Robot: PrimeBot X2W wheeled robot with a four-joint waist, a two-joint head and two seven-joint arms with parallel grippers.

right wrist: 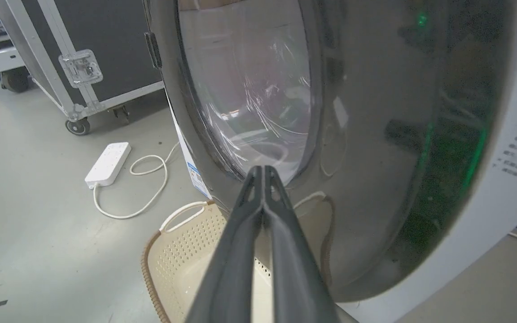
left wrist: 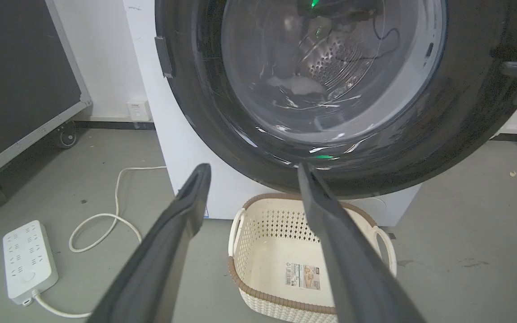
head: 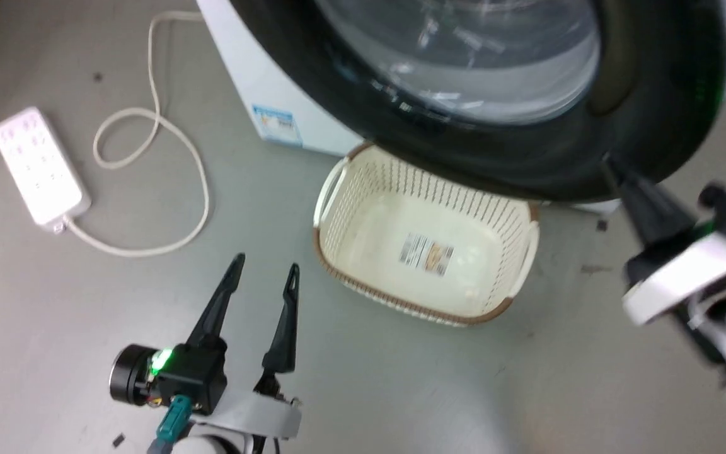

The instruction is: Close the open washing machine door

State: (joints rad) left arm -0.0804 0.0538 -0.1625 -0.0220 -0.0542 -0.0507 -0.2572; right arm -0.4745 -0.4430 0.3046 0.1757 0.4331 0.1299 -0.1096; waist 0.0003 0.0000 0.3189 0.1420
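The washing machine (head: 256,69) is a white box standing on the grey floor (head: 54,315), with a blue sticker (head: 276,125) low on its front. The washing machine door (head: 464,151), a broad black ring round a bulging clear bowl, hangs in front of the machine. Its latch edge stands off the white front at an angle, so it is not shut flush. In the head view its lower rim overhangs the far edge of the basket (head: 350,208). Through the glass in the left wrist view the perforated steel drum (left wrist: 330,67) shows.

A black flight case (right wrist: 97,54) on castors stands further off, beside the machine.

The basket is cream, perforated and brown-rimmed, and sits on the floor just before the machine, with a barcode label (head: 427,254) on its bottom.

The right claw (right wrist: 263,169) has its two dark fingers pressed together with nothing between them. Their tips lie against the door's black rim, just below the glass. The left claw (head: 266,263) hangs low over the floor near the basket, well apart from the door, with its fingers spread and empty.

A white power strip (head: 38,164) lies on the floor well to the left of the basket, and its pale cable (head: 199,183) loops back toward the machine
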